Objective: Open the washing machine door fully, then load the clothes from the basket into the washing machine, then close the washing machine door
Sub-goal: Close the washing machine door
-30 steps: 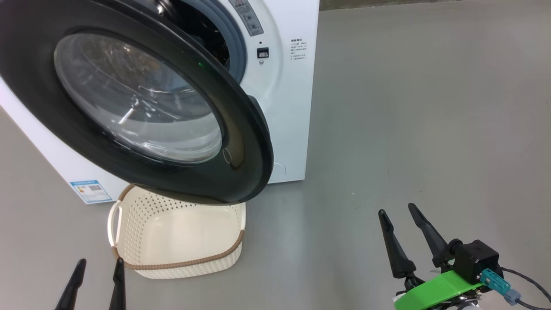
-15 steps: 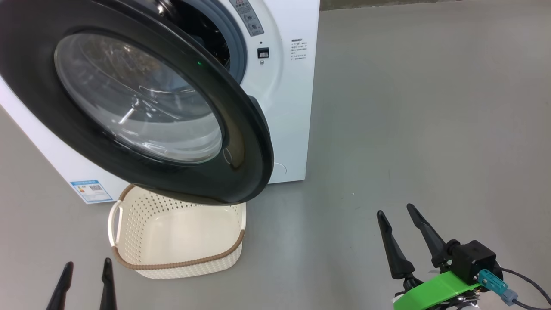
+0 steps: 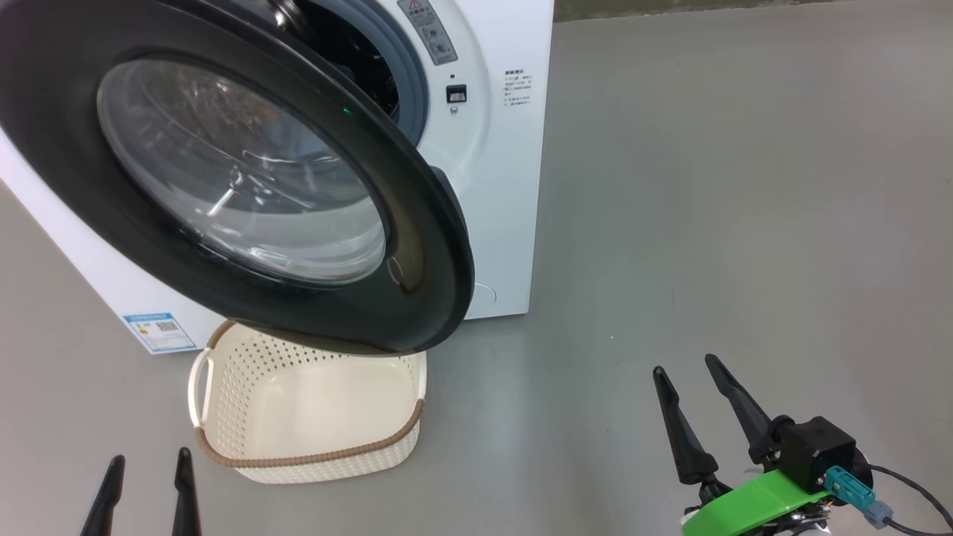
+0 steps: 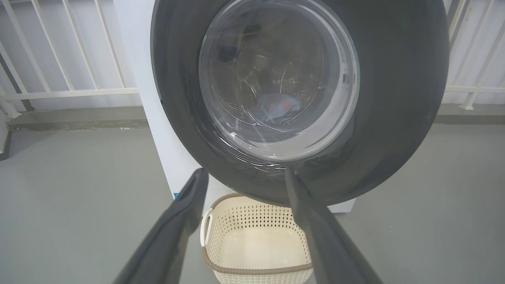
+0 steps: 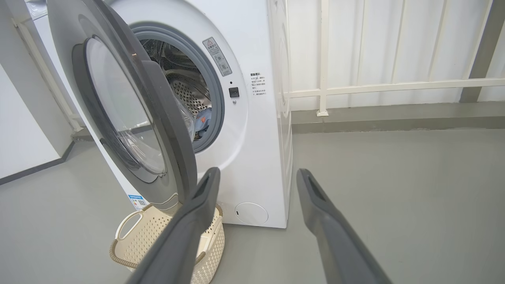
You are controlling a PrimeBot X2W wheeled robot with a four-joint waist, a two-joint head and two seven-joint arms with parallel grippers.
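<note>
both the left tool [image 3: 149,460] and right tool [image 3: 685,365] gape wide, unladen; door [image 3: 417,246] part-open over the basket [image 3: 313,455], clothes [image 5: 203,118] inside the washer [image 3: 506,186].

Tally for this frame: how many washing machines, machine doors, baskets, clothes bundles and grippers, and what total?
washing machine: 1
washing machine door: 1
basket: 1
clothes, one bundle in the drum: 1
grippers, left gripper and right gripper: 2
total: 6
</note>
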